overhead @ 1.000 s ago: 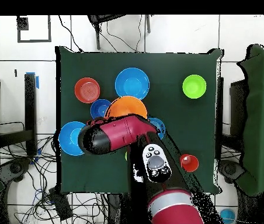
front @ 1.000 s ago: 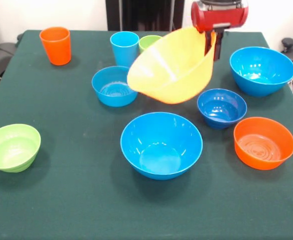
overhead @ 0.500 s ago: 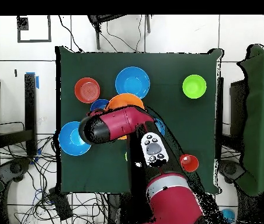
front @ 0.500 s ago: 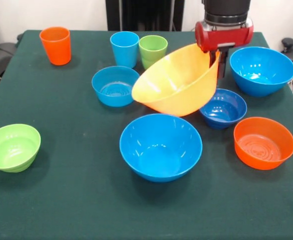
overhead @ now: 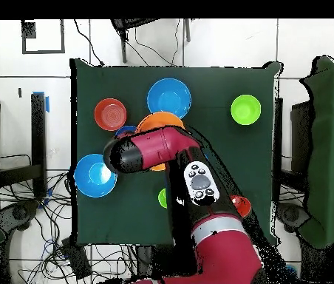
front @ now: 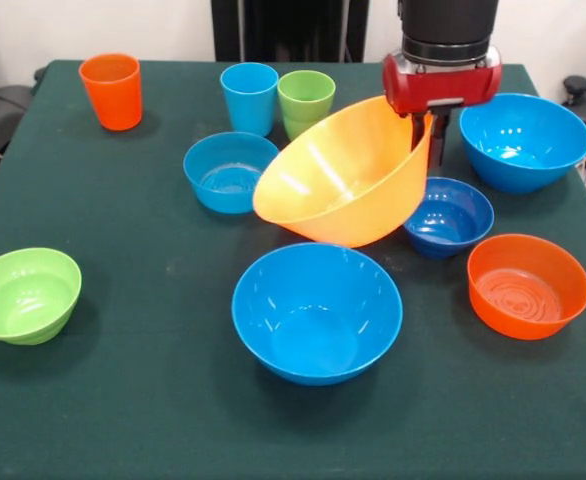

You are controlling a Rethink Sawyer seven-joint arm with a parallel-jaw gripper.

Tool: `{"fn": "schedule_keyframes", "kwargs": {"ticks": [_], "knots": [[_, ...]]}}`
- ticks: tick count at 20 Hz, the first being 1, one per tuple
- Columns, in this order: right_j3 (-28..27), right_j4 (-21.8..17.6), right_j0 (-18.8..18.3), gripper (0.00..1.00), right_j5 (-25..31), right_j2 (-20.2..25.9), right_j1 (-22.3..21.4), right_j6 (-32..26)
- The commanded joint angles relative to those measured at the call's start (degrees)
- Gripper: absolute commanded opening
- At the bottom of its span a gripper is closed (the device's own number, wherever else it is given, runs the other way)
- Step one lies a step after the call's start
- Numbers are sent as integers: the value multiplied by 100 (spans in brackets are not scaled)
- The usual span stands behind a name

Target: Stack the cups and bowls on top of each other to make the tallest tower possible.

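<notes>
My gripper (front: 427,128) is shut on the rim of the very large yellow-orange bowl (front: 338,178) and holds it tilted in the air, its lower edge just above a large bright blue bowl (front: 316,312). In the overhead view the arm (overhead: 151,151) hides most of the yellow-orange bowl (overhead: 159,120). The second large blue bowl (front: 524,140) stands at the back right. The medium light blue bowl (front: 229,172), the small dark blue bowl (front: 446,215), the orange bowl (front: 528,285) and the lime green bowl (front: 23,295) stand apart. The orange cup (front: 112,90), the light blue cup (front: 249,97) and the lime green cup (front: 306,102) stand upright at the back. No nested pile shows.
The dark green table (front: 123,400) carries everything. The dark blue bowl sits right under my gripper's side of the held bowl. Cables and floor tiles (overhead: 310,37) surround the table in the overhead view.
My gripper has carried the yellow-orange bowl lower and toward the near large blue bowl. That blue bowl has shifted slightly toward the table's near edge.
</notes>
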Motion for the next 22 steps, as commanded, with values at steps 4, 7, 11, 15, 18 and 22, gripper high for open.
{"fn": "schedule_keyframes", "kwargs": {"ticks": [4, 7, 11, 15, 18, 22], "knots": [[-601, -128, -346, 0, 1050, 651, -29, -1038], [-516, -57, -367, 0, 1227, 736, -213, -981], [-502, 67, -360, 0, 1519, 815, -467, -898], [-470, 193, -393, 0, 1795, 922, -738, -879], [-554, 314, -388, 0, 1957, 970, -843, -771], [-529, 354, -435, 0, 2030, 1033, -927, -772]]}}
